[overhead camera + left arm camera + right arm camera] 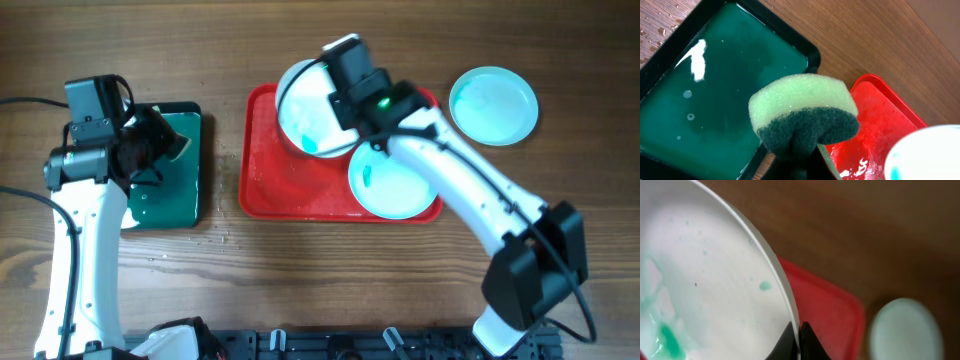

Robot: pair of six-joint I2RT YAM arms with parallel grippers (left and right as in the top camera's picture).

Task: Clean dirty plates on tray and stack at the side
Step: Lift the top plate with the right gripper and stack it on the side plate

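- Right gripper [799, 341]: jaws closed onto the rim of the white plate [305, 110], one dark fingertip on each side of the rim, nearly touching
- Left gripper [797, 150]: jaws clamped on a sponge [800, 107], pale green foam uppermost with the dark green scouring layer below it, pinched inward at the grip
- White plate: over the far left part of the red tray [265, 170], its far rim reaching past the tray edge; a teal smear [309, 146] sits on its near side, with fainter streaks and specks around it
- The white plate is raised off the tray
- Overhead, the right wrist covers the plate's right side and the grip point; the sponge is largely hidden beneath the left gripper
- Right wrist view is blurred and crops most of the plate
- Turquoise plate [400, 185]: on the near right part of the red tray, with a small teal mark, partly beneath the right arm
- Second turquoise plate [493, 105]: on the wooden table [300, 270], right of the tray
- Dark green tray [175, 200]: left of the red tray, holding liquid, with the sponge above it
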